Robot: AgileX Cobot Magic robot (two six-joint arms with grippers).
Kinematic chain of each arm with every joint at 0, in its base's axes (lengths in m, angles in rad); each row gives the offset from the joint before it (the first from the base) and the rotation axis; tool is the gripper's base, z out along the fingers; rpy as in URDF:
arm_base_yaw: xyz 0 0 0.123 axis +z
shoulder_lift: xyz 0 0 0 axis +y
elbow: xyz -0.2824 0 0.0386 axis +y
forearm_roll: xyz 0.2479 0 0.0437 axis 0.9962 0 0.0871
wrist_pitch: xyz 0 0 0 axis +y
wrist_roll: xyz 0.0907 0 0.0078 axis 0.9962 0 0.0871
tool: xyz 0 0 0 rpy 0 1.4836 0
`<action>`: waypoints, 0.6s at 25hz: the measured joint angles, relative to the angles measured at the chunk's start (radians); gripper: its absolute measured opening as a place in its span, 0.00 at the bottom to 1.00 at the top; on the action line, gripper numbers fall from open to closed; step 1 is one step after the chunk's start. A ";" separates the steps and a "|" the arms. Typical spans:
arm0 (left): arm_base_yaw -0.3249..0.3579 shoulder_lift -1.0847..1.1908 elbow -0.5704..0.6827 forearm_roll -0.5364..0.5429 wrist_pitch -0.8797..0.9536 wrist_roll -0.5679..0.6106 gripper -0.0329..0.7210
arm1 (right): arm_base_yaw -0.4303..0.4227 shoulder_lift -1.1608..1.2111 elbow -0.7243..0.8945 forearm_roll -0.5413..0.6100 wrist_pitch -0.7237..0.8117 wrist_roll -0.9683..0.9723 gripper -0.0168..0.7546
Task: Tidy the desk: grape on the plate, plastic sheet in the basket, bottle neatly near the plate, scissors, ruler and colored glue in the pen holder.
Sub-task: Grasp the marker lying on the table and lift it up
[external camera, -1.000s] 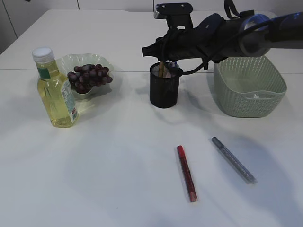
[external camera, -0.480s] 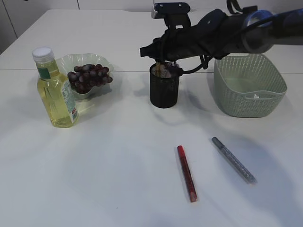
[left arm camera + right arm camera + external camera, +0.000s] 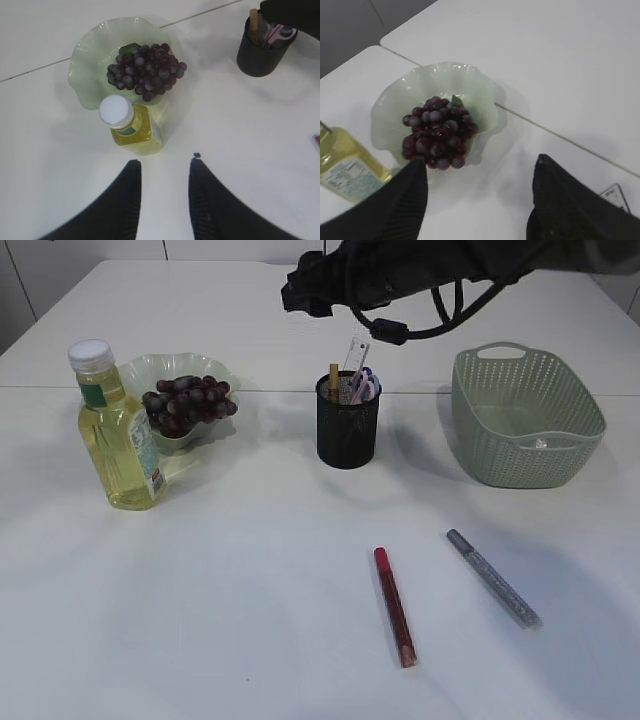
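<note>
Dark grapes (image 3: pixel 188 400) lie on the pale green plate (image 3: pixel 150 370), with the yellow bottle (image 3: pixel 117 435) upright just in front of it. The black pen holder (image 3: pixel 348 435) holds a clear ruler (image 3: pixel 355 355) and pink-handled scissors (image 3: pixel 363 386). A red glue pen (image 3: pixel 394 606) and a grey one (image 3: pixel 492 578) lie on the table in front. My right gripper (image 3: pixel 480 162) hangs open and empty, high above the holder, looking toward the grapes (image 3: pixel 437 132). My left gripper (image 3: pixel 165 162) is open and empty above the bottle (image 3: pixel 131 127).
A green basket (image 3: pixel 528 455) stands right of the holder, with a pale scrap (image 3: pixel 540 443) on its floor; I cannot tell what the scrap is. The right arm (image 3: pixel 420 270) crosses the top of the exterior view. A table seam runs behind the plate.
The right gripper has risen from the pen holder's mouth and opened. The ruler now stands free in the holder. The left gripper has not changed.
</note>
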 joint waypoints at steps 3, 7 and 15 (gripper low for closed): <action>0.000 0.000 0.000 0.001 0.000 0.000 0.36 | -0.004 -0.026 0.000 -0.008 0.104 0.002 0.70; 0.000 0.000 0.000 0.002 0.000 0.000 0.36 | -0.036 -0.044 0.000 -0.085 0.300 0.079 0.70; 0.000 0.000 0.000 0.005 0.002 0.000 0.36 | -0.076 -0.044 0.000 -0.450 0.663 0.410 0.70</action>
